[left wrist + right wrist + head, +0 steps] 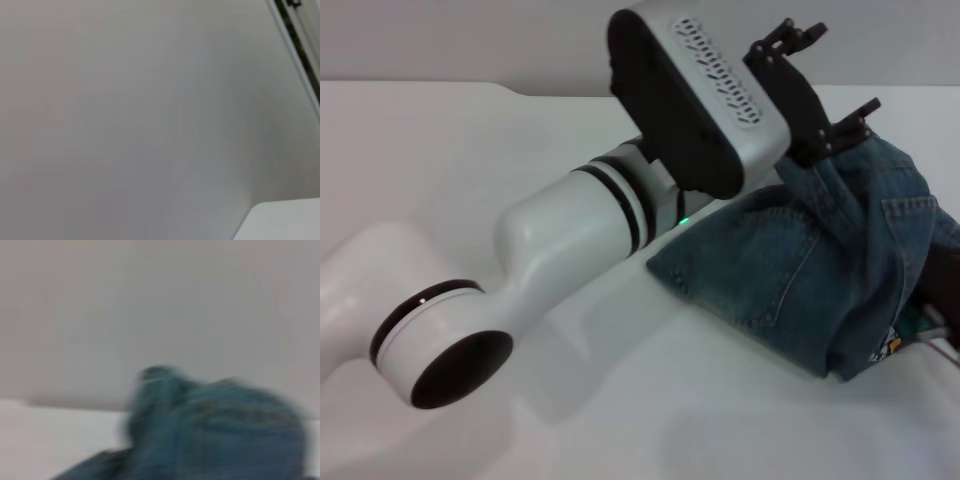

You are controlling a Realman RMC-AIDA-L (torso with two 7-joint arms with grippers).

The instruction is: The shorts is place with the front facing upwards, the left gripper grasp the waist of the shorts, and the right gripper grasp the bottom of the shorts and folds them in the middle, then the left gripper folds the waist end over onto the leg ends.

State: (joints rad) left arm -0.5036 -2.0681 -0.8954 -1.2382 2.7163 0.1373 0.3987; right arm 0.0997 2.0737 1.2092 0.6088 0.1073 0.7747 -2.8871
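Across the right half of the head view, the blue denim shorts (810, 275) are lying bunched on the smooth white surface (620, 400), stitched seams and a pocket showing. At upper right, the left gripper (825, 130), black and angular, is raised, jaws open and empty. The right gripper is sitting out of sight; its wrist view is showing blurred denim (215, 425).
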